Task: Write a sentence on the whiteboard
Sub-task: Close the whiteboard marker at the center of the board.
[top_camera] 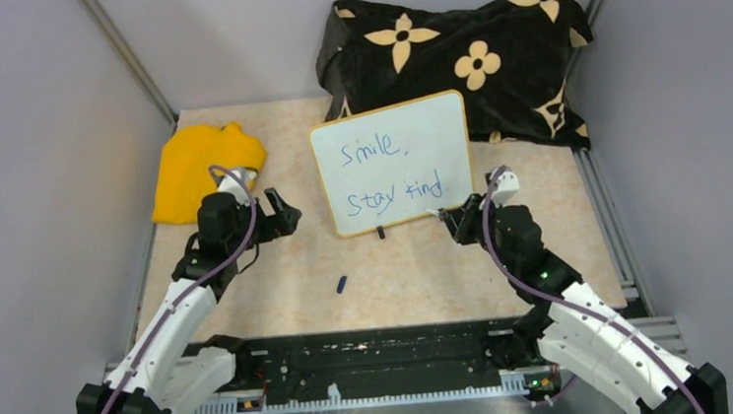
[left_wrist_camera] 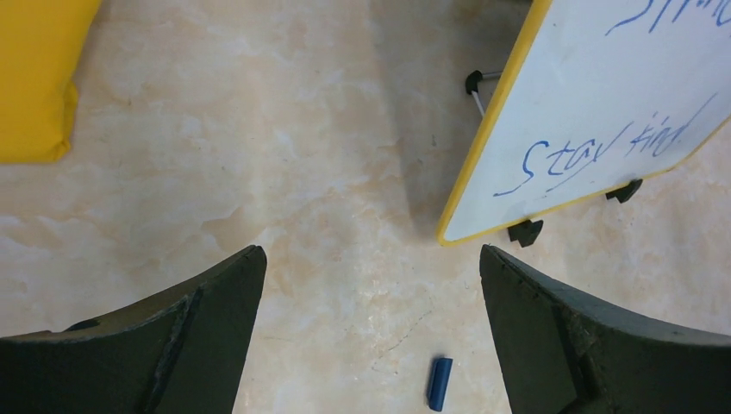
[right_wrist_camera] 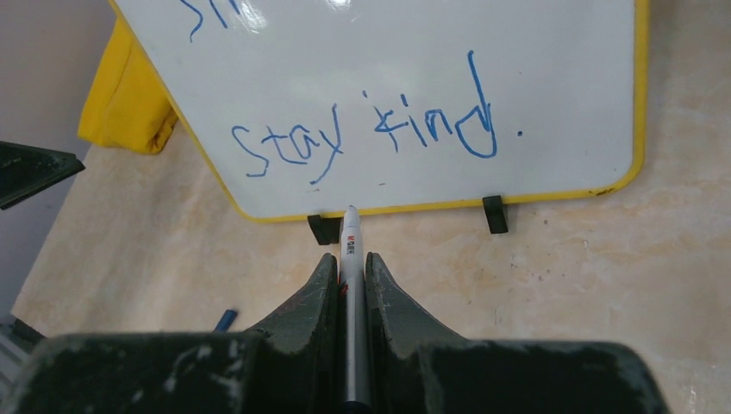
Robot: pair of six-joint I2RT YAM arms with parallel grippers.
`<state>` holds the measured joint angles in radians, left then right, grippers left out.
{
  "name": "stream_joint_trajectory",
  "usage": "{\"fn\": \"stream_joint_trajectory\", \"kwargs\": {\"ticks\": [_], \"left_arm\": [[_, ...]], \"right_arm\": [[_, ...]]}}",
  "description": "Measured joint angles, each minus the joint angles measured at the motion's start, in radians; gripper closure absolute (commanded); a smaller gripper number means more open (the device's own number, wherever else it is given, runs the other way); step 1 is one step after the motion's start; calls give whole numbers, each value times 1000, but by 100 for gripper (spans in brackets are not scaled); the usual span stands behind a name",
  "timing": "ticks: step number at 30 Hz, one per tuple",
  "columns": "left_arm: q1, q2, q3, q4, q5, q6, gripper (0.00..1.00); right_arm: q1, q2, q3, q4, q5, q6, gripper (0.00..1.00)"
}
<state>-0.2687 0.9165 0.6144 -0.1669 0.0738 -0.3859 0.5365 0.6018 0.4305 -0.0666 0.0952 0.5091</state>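
Observation:
The whiteboard (top_camera: 455,126) stands tilted on black feet, with a yellow rim. It also shows in the left wrist view (left_wrist_camera: 586,95) and the right wrist view (right_wrist_camera: 552,86). The sentence (top_camera: 394,170) in blue reads "Smile, Stay kind" in two lines; the lower line shows in the right wrist view (right_wrist_camera: 362,134). My right gripper (right_wrist_camera: 351,259) is shut on a white marker (right_wrist_camera: 350,250), its tip just below the board's bottom rim; it is at the board's lower right corner (top_camera: 454,218). My left gripper (left_wrist_camera: 371,259) is open and empty, left of the board (top_camera: 284,213).
A blue marker cap (top_camera: 342,284) lies on the beige tabletop in front of the board, also in the left wrist view (left_wrist_camera: 439,383). A yellow cloth (top_camera: 203,165) lies at the back left. A black flowered cloth (top_camera: 459,56) sits behind the board.

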Motion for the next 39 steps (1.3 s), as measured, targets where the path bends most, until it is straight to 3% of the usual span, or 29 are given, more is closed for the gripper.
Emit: {"fn": "stream_joint_trajectory", "kwargs": {"ticks": [6, 11, 17, 22, 29, 39], "left_arm": [[-6, -94, -41, 8, -90, -76, 1], [-7, -117, -52, 56, 14, -83, 1], [-90, 55, -2, 36, 153, 4, 1], [-275, 213, 105, -77, 86, 66, 7], [-397, 396, 272, -242, -5, 106, 14], [-523, 525, 290, -366, -33, 106, 38]], "right_arm": [[71, 44, 42, 7, 50, -39, 100], [74, 39, 49, 18, 69, -54, 100], [76, 18, 49, 14, 86, -63, 100], [76, 13, 48, 14, 95, -63, 100], [76, -30, 32, 0, 121, -63, 100], [76, -52, 22, -5, 138, -64, 100]]}}
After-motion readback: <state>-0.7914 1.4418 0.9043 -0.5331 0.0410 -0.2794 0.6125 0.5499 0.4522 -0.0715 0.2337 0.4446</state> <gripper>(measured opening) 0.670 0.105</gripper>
